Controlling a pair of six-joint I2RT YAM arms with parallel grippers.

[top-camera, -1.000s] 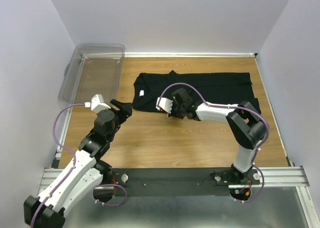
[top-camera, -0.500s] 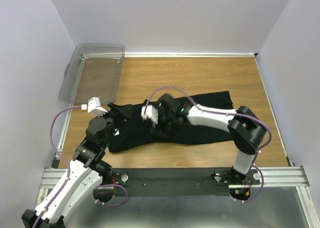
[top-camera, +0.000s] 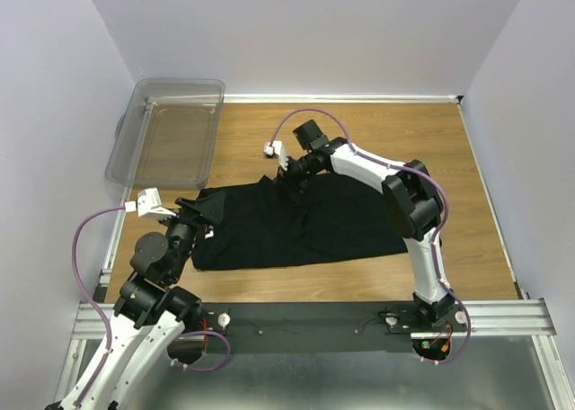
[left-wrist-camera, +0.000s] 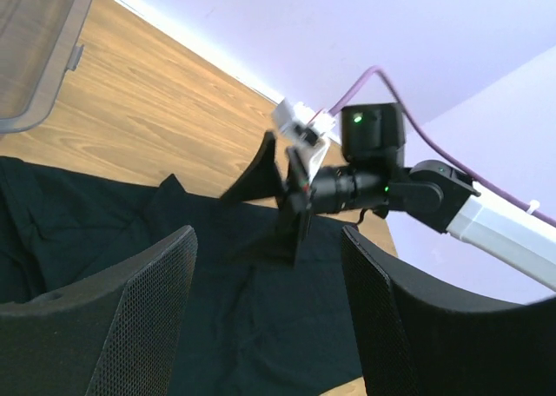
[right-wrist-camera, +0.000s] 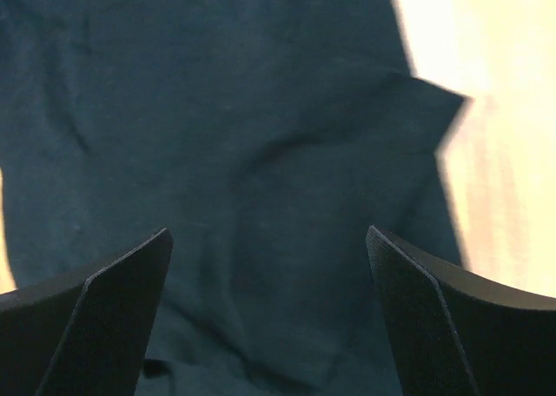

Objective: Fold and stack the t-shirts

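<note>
Wood table (top-camera: pixel 359 131) carries 1 black t-shirt (top-camera: pixel 296 235), spread crooked and wrinkled across centre, its near hem close to table front. Clear bin (top-camera: pixel 171 127) at far left, near shirt's corner. Right gripper (top-camera: pixel 292 182) hovers over shirt's far edge, jaws wide, holding nothing. Left gripper (top-camera: pixel 205 214) at shirt's left end, jaws apart, likewise empty. Risks: pinch on bunched far edge likely takes 2 layers, skewing fold; low right fingers could snag cloth, drag it toward table front.

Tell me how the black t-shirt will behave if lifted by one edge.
Probably floppy: the t-shirt lies flat with wrinkles, so it should drape and sag. Likely light, thin cloth. It may bunch when pushed across the wooden table.
</note>
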